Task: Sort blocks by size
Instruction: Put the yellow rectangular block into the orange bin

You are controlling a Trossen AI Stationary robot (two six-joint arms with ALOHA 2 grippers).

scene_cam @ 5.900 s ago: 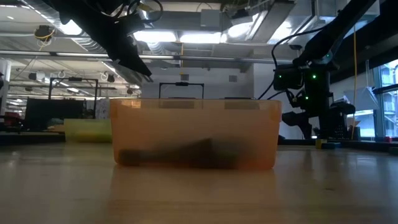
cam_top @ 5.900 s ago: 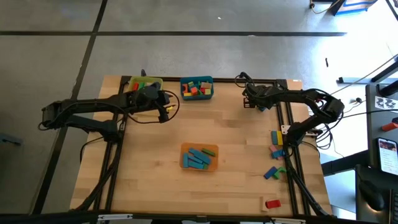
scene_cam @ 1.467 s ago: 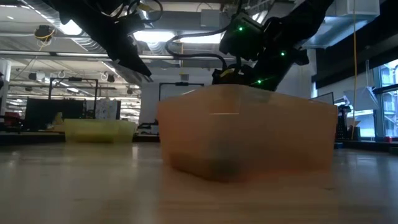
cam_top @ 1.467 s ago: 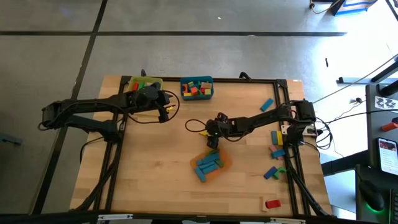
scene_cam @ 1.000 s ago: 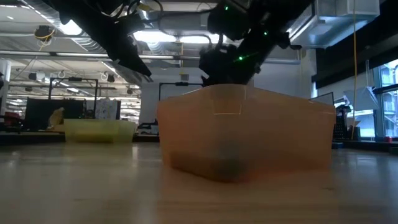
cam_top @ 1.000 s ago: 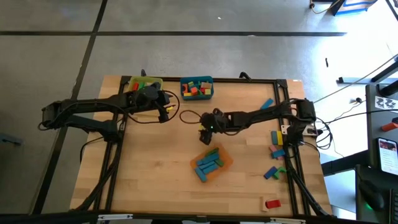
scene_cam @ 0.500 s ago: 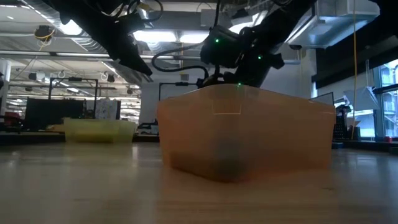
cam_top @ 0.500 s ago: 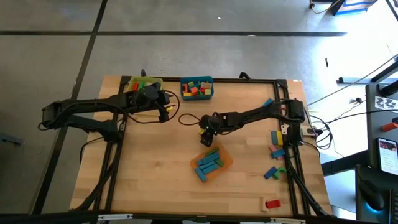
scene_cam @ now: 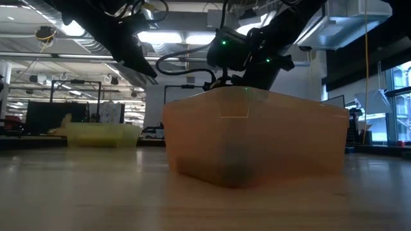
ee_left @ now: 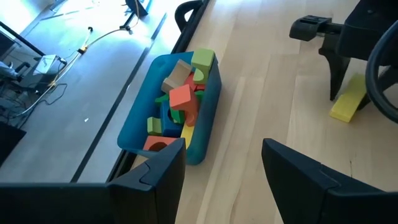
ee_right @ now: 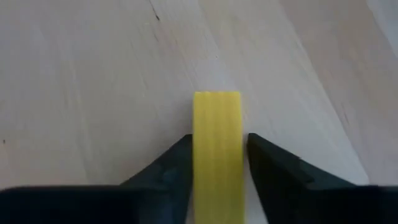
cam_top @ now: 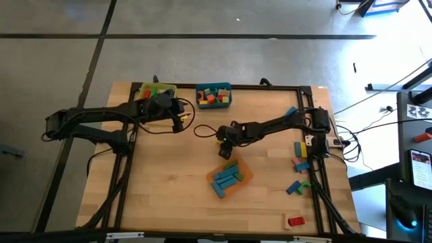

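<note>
A yellow block (ee_right: 217, 149) lies on the table's middle (cam_top: 224, 144), and my right gripper (cam_top: 225, 140) stands over it, shut on it. My left gripper (ee_left: 217, 180) hangs open over the far left part of the table (cam_top: 181, 116), beside the teal bin (ee_left: 211, 106), touching nothing. That bin holds several small blocks (ee_left: 181, 99) in red, green, blue and yellow. The orange bin (cam_top: 244, 177) near the table's middle holds several blue blocks (cam_top: 226, 178). In the low view the orange bin (scene_cam: 250, 138) hides the yellow block. My right gripper pinches the yellow block by its two long sides (ee_right: 198, 158) between its two fingers (ee_right: 177, 163). The fingers come slanting down from the table's right side and lie along the block. The block lies on the table (ee_left: 348, 106).
A yellow bin (cam_top: 157, 90) stands at the far left, next to the teal bin (cam_top: 214, 95). Loose blocks (cam_top: 300, 158) lie along the right edge, a blue one (cam_top: 289, 113) farther back, a red one (cam_top: 295, 221) near the front. Black frame rails (cam_top: 312, 155) run along both sides.
My right gripper has come down onto the yellow block at the table's middle and tipped more steeply downward. The orange bin has shifted and turned, and my left gripper has kept still.
</note>
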